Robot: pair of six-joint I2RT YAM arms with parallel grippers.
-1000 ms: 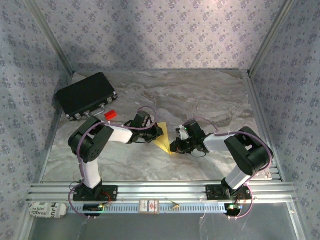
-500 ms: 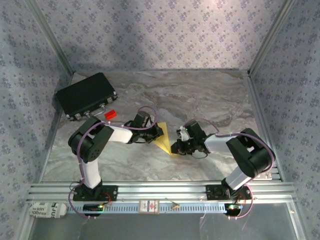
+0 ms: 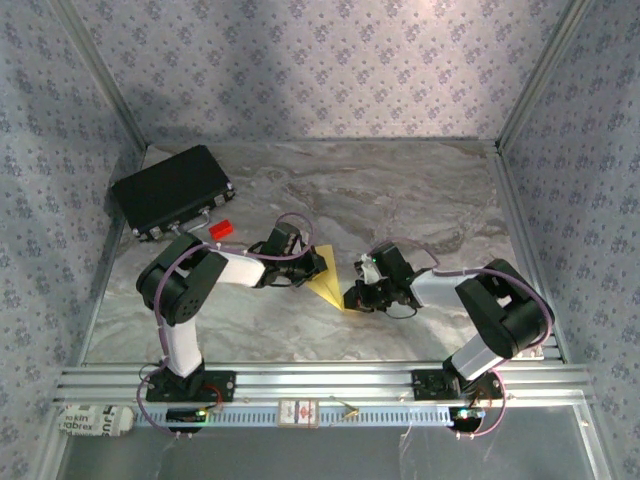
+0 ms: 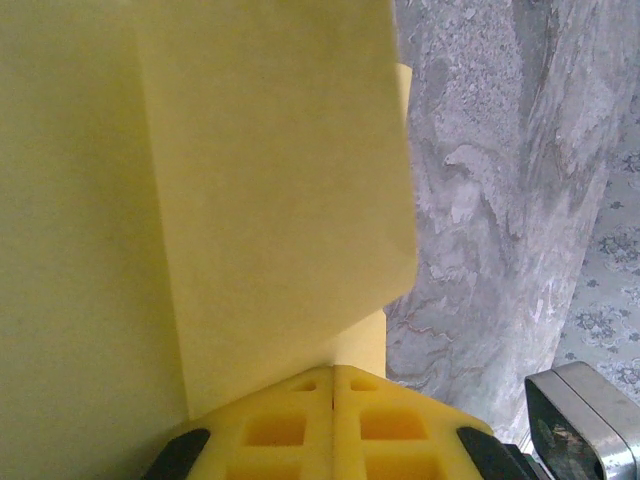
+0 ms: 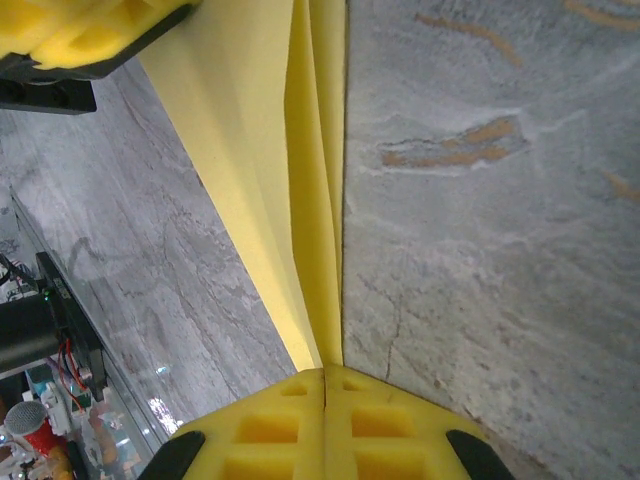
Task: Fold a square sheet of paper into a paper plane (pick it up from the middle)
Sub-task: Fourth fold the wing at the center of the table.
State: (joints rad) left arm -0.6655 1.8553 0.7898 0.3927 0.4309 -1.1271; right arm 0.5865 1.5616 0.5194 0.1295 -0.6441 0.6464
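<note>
1. Here, the left hand [image 3: 314, 266] is clamped shut on the far edge of the folded yellow paper [image 3: 326, 283].
2. The right hand [image 3: 350, 298] is pinched tight on its near, pointed end.
3. The paper sits mid-surface [image 3: 420, 200], with the black case [image 3: 172, 190] and red block [image 3: 221, 229] well apart at the far left.

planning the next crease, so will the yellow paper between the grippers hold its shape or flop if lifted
Probably floppy: the yellow paper bows away from the shut left gripper. Likely very light, being thin layers. Its folded layers gape near the right gripper, so they may spring open.
</note>
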